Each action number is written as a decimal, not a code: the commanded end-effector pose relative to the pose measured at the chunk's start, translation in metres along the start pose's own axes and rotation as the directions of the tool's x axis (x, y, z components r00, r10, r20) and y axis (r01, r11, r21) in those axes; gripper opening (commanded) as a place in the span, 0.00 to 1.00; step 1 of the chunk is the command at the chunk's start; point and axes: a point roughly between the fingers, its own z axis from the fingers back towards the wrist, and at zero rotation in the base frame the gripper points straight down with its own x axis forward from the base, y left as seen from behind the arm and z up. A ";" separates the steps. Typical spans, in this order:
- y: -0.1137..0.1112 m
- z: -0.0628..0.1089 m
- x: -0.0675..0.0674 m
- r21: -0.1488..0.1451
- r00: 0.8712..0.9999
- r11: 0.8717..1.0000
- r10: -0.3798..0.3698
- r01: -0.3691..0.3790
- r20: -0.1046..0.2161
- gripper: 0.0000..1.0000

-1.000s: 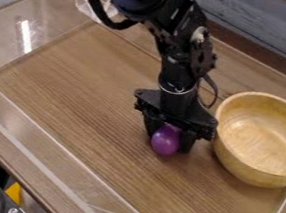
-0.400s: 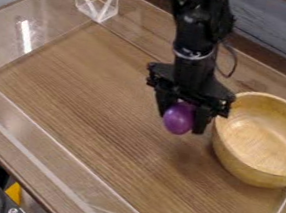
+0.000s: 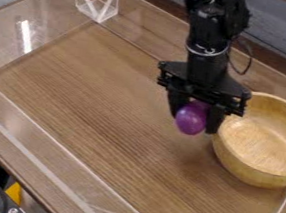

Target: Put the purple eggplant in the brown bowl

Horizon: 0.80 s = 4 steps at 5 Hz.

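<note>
The gripper (image 3: 194, 114) has lifted off the table (image 3: 91, 111) and drifted toward its right edge since a second ago, jaws half closed around the eggplant (image 3: 192, 117) (it hangs clear of the wood now). That puts it just beside the bowl's (image 3: 262, 163) near rim, not yet over it. The bowl sits by the right edge; bare wood lies left and front.
</note>
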 end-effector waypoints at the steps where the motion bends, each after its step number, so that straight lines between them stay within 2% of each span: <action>1: -0.013 0.014 0.012 -0.032 0.998 0.998 -0.050 0.052 0.048 0.00; 2: -0.026 0.012 0.018 -0.047 0.992 0.991 -0.125 0.126 0.034 0.00; 3: -0.043 0.009 0.025 -0.059 0.980 0.978 -0.196 0.198 0.032 0.00; 4: -0.045 0.009 0.030 -0.059 0.980 0.979 -0.195 0.197 0.039 0.00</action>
